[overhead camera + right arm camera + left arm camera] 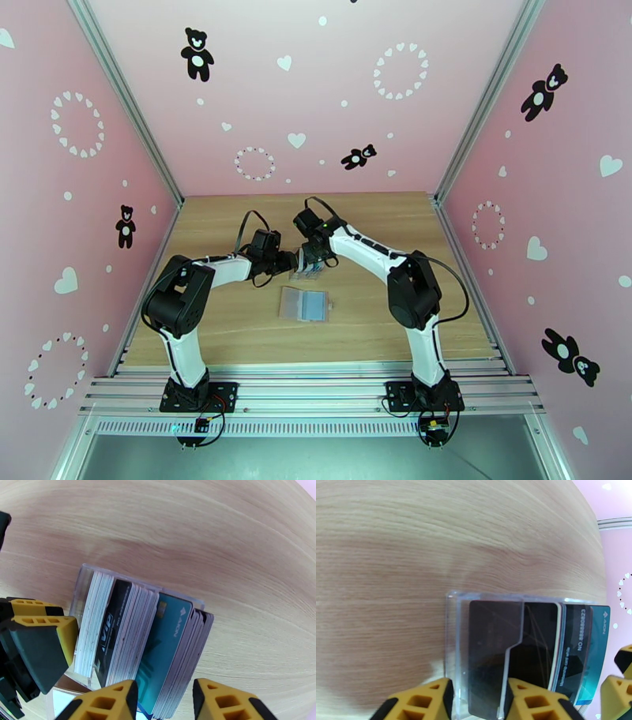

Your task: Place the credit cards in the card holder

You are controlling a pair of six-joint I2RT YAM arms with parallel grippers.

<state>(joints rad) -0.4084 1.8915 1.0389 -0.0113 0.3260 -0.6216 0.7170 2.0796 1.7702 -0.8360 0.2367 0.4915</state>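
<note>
The card holder [304, 304] lies open and flat on the wooden table, with a light blue card [315, 305] under its clear sleeve. Just behind it stands a clear acrylic stand [85, 578] packed with credit cards: white ones, a black VIP card [112, 630], a teal card [166, 645] and grey ones. My left gripper [480, 701] is at the stand's left end [452, 638]. My right gripper [165, 701] straddles the teal card and the grey cards beside it; whether its pads press them I cannot tell. The two grippers, left [291, 264] and right [316, 259], meet over the stand.
Pink walls with bear and heart stickers enclose the table [237, 331] on three sides. An aluminium rail [316, 387] runs along the near edge by the arm bases. Bare wood lies to either side of the card holder.
</note>
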